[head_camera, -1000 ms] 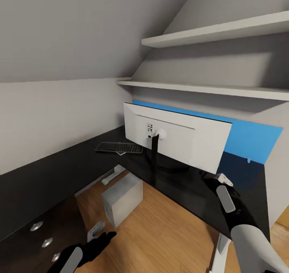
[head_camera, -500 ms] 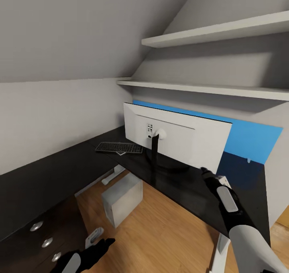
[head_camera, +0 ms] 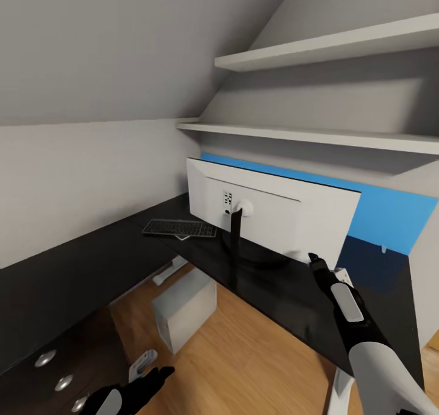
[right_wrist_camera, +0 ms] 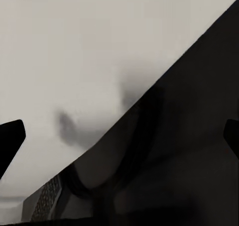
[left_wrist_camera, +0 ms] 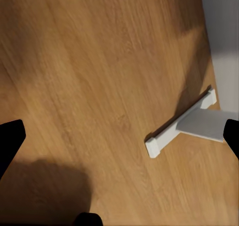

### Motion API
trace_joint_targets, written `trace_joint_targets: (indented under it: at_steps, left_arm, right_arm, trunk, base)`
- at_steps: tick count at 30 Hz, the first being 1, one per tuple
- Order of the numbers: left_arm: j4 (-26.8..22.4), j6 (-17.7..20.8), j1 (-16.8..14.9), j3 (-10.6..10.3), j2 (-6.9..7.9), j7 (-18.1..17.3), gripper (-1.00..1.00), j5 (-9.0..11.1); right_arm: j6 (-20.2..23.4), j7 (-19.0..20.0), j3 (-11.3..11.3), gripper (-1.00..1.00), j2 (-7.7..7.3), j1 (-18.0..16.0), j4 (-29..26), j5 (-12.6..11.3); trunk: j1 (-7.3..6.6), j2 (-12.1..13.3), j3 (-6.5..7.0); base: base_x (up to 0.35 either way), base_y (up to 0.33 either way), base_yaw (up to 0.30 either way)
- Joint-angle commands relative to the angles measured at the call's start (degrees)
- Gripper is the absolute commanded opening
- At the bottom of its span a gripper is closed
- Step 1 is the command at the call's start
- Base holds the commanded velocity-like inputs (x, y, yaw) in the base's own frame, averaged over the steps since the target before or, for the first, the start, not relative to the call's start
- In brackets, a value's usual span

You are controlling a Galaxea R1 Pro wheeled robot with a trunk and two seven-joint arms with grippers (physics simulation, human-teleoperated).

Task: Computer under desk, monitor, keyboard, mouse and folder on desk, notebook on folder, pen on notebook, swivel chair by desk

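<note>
Head view monitor (head_camera: 274, 216) rear on desk (head_camera: 268, 287), left wrist view open empty left gripper (left_wrist_camera: 119, 136) above floor (left_wrist_camera: 89, 76).

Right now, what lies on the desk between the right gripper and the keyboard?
In the head view, the monitor's stand and round base sit between the right gripper and the keyboard on the desk.
</note>
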Motion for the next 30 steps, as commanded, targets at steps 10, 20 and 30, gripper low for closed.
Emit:
trace_joint_targets:
  at_steps: [10, 20, 30]
  left_arm:
    - [0.01, 0.29, 0.16, -0.05, 0.02, -0.03, 1.00, 0.28]
    - [0.01, 0.28, 0.18, -0.08, 0.02, -0.03, 1.00, 0.27]
    - [0.04, 0.34, 0.15, -0.05, 0.02, -0.03, 1.00, 0.33]
  right_arm:
    - [0.14, -0.35, -0.18, 1.00, -0.38, -0.07, -0.11, -0.72]
    - [0.62, -0.38, -0.21, 1.00, -3.77, -0.22, -0.11, -5.92]
    - [2.51, -0.13, 0.29, 1.00, -5.15, -5.39, 7.35, -5.91]
  trunk:
    - [0.03, -0.04, -0.07]
    - [0.03, -0.04, -0.07]
    - [0.03, -0.04, -0.07]
  base:
    - [0.319, -0.049, 0.000]
    - [0.327, -0.120, 0.000]
    - [0.078, -0.051, 0.000]
